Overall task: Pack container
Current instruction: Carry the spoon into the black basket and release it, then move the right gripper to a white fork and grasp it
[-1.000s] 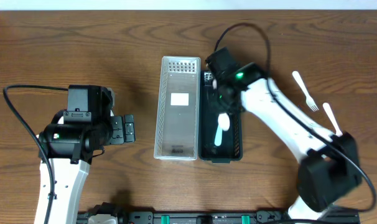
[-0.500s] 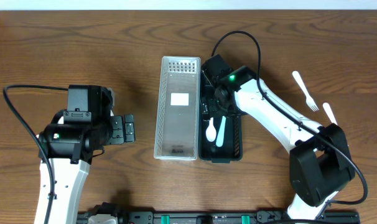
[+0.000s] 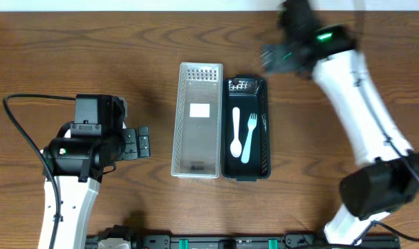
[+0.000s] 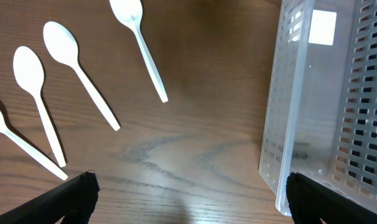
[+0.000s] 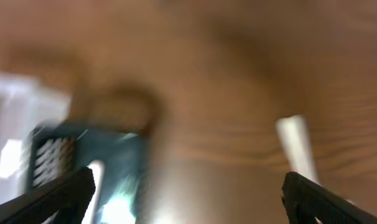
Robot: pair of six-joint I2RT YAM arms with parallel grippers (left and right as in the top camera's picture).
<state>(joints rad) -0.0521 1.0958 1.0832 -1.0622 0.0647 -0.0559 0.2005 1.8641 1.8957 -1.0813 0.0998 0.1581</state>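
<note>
Black plastic, the container (image 3: pixel 245 171) sat mid-table with a white spoon (image 3: pixel 236 131) and now a white fork (image 3: pixel 249 137) lying side by side inside it; a second earlier I saw only the spoon there. My right gripper (image 3: pixel 270 55) had let go, jaws wide and empty, and swung away toward the far edge, blurred. The clear basket (image 3: pixel 198 129) sat against the container's left wall. My left gripper (image 3: pixel 144 143) hung open and idle above spare spoons (image 4: pixel 70 62). I judged one more piece packed, with more to fetch.
</note>
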